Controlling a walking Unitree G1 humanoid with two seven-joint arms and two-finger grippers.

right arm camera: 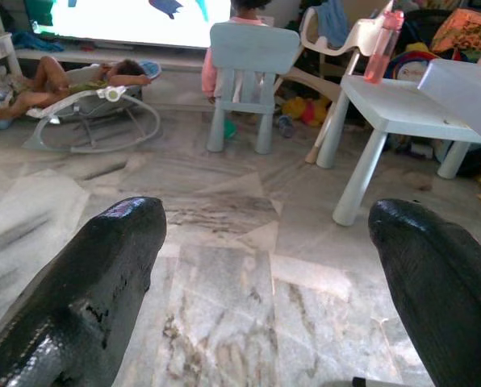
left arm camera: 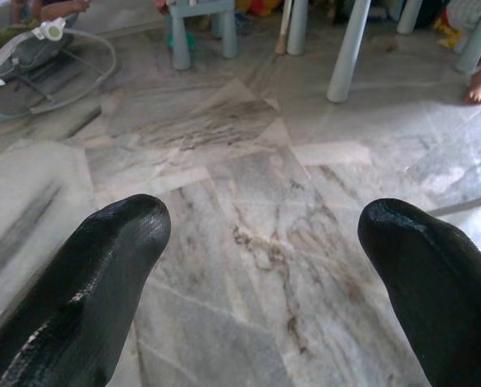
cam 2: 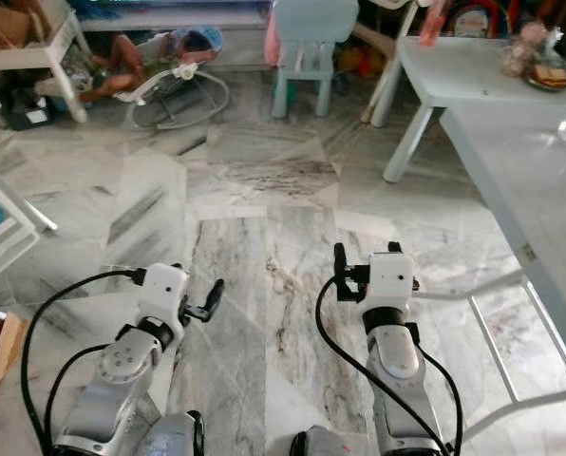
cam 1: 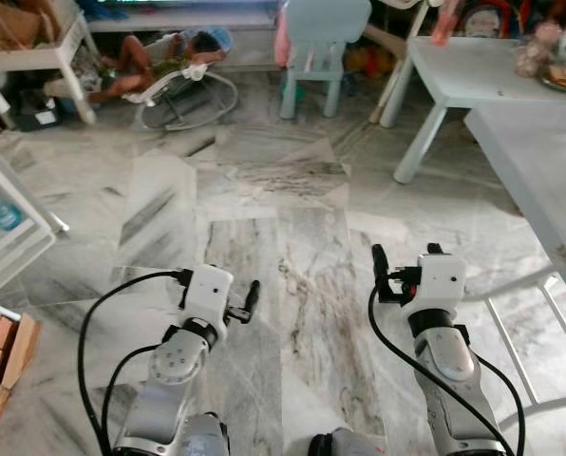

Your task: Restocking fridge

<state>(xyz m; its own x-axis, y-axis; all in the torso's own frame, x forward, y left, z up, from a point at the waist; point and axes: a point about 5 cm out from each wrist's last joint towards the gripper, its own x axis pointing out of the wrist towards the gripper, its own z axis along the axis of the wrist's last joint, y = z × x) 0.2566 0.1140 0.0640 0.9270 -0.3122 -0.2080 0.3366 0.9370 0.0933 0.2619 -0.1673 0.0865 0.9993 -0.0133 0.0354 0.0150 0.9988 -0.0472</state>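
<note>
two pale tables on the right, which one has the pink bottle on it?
The farther small table, the one with round legs beside the pale blue chair. The pink bottle stands at its far left corner; the long table lies closer.

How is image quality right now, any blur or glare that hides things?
Eye views: sharp, evenly lit, soft sheen on the marble floor. Left wrist view: floor clear, fingers close and soft. Right wrist view: a bright screen blown out white; little chair readable.

marble floor point(cam 1: 292, 285); blue chair point(cam 1: 316, 47); baby bouncer point(cam 1: 183, 90); white table point(cam 1: 473, 71)
</note>
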